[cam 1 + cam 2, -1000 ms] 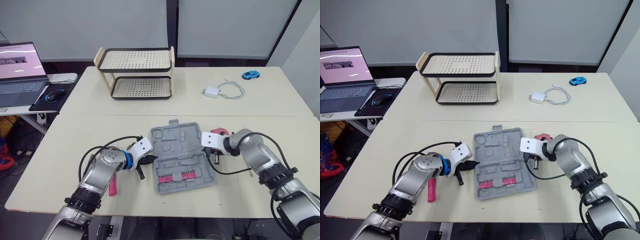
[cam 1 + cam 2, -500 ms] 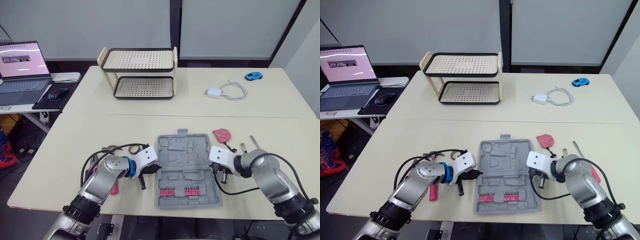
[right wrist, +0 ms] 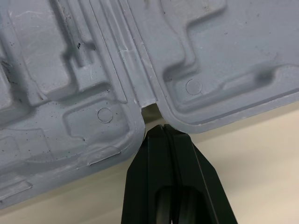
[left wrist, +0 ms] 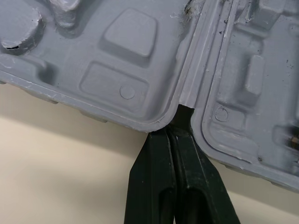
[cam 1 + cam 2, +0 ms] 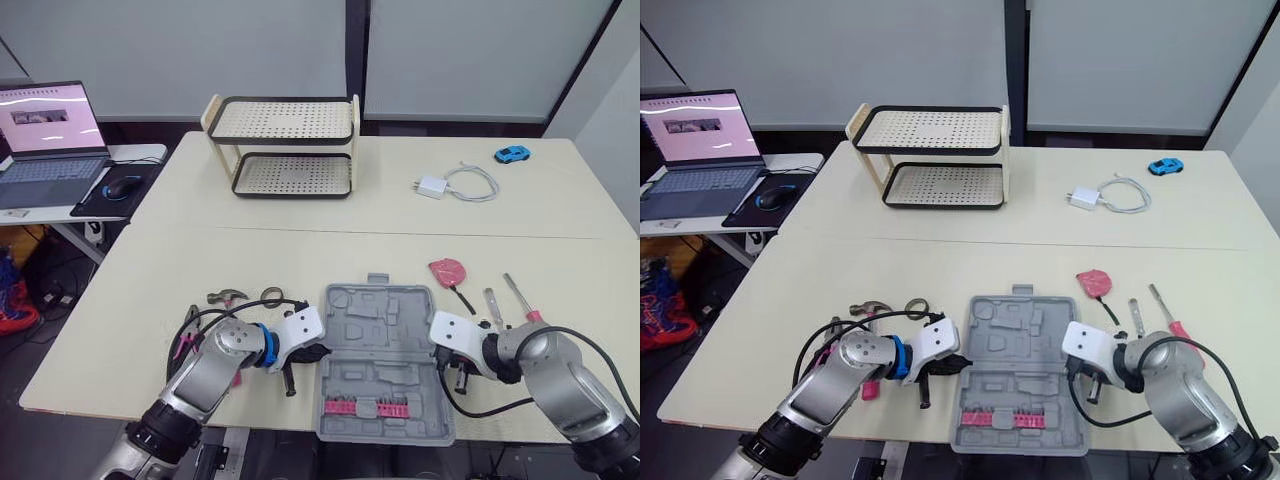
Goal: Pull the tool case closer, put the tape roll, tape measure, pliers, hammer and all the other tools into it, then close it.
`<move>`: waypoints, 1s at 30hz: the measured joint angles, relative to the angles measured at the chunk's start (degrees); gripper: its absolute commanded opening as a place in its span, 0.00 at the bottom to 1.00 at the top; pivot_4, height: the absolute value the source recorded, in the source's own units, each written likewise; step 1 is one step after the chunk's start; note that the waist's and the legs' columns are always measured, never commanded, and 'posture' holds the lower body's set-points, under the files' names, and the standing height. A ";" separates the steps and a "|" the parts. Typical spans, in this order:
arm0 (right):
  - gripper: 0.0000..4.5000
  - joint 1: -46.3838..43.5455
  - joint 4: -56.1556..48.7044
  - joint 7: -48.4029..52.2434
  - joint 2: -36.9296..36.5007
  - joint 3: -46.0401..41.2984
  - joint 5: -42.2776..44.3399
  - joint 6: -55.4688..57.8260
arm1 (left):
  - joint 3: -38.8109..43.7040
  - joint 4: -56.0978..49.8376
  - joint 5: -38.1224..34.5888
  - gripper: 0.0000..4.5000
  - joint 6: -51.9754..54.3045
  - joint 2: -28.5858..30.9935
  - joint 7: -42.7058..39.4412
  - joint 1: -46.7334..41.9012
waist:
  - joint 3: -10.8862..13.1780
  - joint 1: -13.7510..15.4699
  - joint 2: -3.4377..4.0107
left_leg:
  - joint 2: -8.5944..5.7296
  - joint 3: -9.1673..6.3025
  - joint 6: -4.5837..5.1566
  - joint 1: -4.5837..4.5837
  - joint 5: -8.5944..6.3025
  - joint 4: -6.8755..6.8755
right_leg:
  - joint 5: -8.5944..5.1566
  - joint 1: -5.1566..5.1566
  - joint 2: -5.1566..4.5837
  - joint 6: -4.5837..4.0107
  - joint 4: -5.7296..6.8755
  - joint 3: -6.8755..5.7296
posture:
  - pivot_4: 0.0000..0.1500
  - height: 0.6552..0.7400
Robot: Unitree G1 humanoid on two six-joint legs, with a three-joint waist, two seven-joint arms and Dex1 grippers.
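The grey tool case lies open near the table's front edge, with a row of pink bits in its near half. My left gripper is shut, its tips in the hinge notch on the case's left side. My right gripper is shut too, its tips at the hinge notch on the right side. Left of the case lie a hammer, a tape roll and pink pliers. To the right lie a red tape measure and two screwdrivers.
A two-tier perforated rack stands at the back of the table. A white charger with cable and a blue toy car lie at the back right. A laptop and mouse sit on a side table to the left.
The case has slid toward the table's near edge with both shut grippers at its hinge ends. The arms have moved with it, bringing the tools on either side into view.
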 measured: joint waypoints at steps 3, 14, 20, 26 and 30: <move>0.00 1.70 -2.14 -0.69 -0.45 0.02 0.64 1.52 | -0.10 -0.71 0.02 0.01 0.69 0.30 -0.82 0.32 | 0.00 0.06 0.00 | 0.01 0.00 0.00 0.00 0.00 -0.01 | 0.00 -0.01 0.00 0.00 0.00 0.00 | 1.00 1.00; 0.00 4.12 -3.87 -2.93 -2.70 -0.78 3.55 2.24 | -1.02 -4.51 0.16 0.01 2.25 0.88 -1.33 3.14 | -0.04 0.47 -0.05 | 0.01 0.00 0.03 0.02 -0.02 -0.02 | 0.00 0.03 0.00 0.00 -0.05 -0.01 | 1.00 1.00; 0.00 4.74 -4.55 -4.02 -3.06 -0.57 4.37 2.31 | -1.17 -4.85 0.16 0.01 2.30 0.85 -1.33 3.49 | -0.07 0.68 -0.09 | 0.01 0.01 0.04 0.01 -0.02 -0.02 | 0.00 0.04 0.00 0.00 -0.07 -0.01 | 1.00 1.00; 0.00 6.11 -6.37 -4.50 -3.59 -0.20 4.40 3.39 | -1.53 -5.75 0.19 0.01 2.31 1.39 -1.34 4.17 | -0.11 0.69 -0.11 | 0.02 0.00 0.04 0.02 -0.03 -0.03 | -0.01 0.04 0.01 0.00 -0.08 -0.02 | 1.00 1.00; 0.00 6.21 -6.47 -4.87 -4.12 0.03 4.80 3.39 | -1.76 -5.85 0.20 0.01 2.44 1.43 -1.34 4.18 | -0.17 0.71 -0.13 | 0.02 -0.01 0.05 0.03 -0.03 -0.03 | -0.01 0.06 0.01 0.01 -0.08 -0.04 | 1.00 1.00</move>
